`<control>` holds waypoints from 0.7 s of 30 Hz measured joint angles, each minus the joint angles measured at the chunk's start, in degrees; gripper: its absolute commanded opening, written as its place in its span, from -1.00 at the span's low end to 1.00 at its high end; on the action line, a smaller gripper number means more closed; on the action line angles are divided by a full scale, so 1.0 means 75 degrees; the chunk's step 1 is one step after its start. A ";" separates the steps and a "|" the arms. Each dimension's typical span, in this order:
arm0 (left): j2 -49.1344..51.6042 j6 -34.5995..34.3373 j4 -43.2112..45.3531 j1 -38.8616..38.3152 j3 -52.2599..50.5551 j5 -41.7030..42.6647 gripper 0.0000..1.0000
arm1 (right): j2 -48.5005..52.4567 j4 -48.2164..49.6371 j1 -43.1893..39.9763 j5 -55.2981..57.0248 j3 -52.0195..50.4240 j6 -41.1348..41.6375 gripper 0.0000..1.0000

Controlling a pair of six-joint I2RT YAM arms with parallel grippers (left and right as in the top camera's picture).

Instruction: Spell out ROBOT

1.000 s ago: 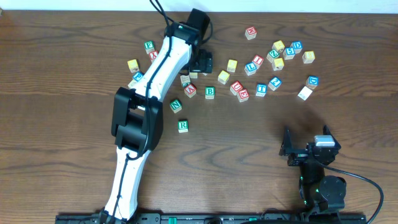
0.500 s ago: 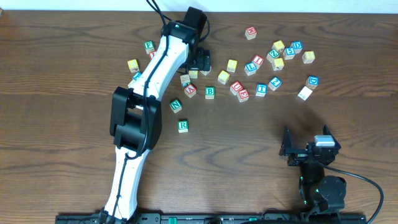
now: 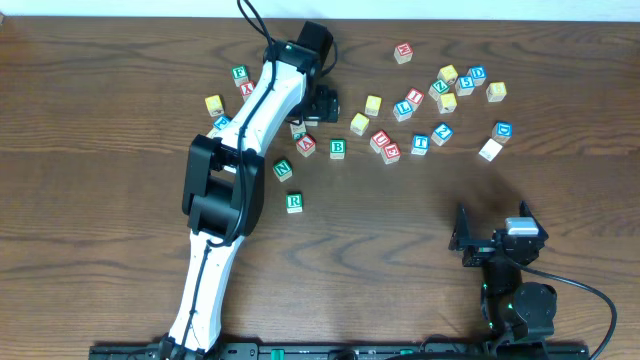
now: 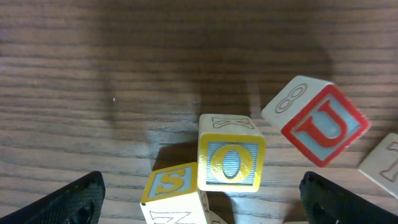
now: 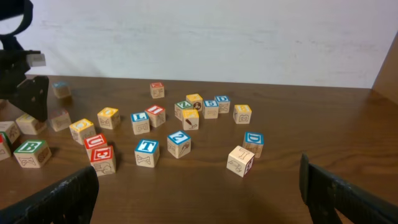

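Note:
My left gripper (image 3: 322, 103) is open and hangs low over the left part of the block cluster. In the left wrist view its fingers (image 4: 202, 202) flank a yellow O block (image 4: 230, 162) and a yellow S block (image 4: 171, 183) that touch each other. A red U block (image 4: 320, 121) lies tilted to their right. A green R block (image 3: 293, 202) sits alone nearer the front. A green B block (image 3: 338, 149) and a blue T block (image 3: 420, 144) lie in the cluster. My right gripper (image 3: 468, 243) is open and empty at the front right (image 5: 199, 199).
Several more letter blocks are scattered across the back of the wooden table (image 3: 120, 250), from a green one (image 3: 239, 73) on the left to a white one (image 3: 489, 149) on the right. A green N block (image 3: 282, 170) lies next to the left arm.
The left arm has shifted slightly over the cluster, its gripper staying over the same blocks. The right arm has not moved.

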 measured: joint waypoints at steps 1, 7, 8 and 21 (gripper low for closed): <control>0.0012 -0.0003 -0.0006 0.0000 0.0000 0.0000 0.95 | 0.0000 0.0000 0.0000 0.0000 0.0000 0.0000 0.99; 0.0055 -0.0035 0.0015 0.0000 -0.0003 0.0003 0.67 | 0.0000 0.0000 0.0000 0.0000 0.0000 -0.0003 0.98; 0.0055 -0.0038 0.0029 0.0000 0.0000 -0.0003 0.62 | 0.0000 0.0000 0.0000 0.0000 0.0000 0.0000 0.98; 0.0055 0.0102 0.0131 0.0000 -0.0003 0.0006 0.56 | 0.0000 0.0000 0.0000 0.0000 0.0000 0.0000 0.99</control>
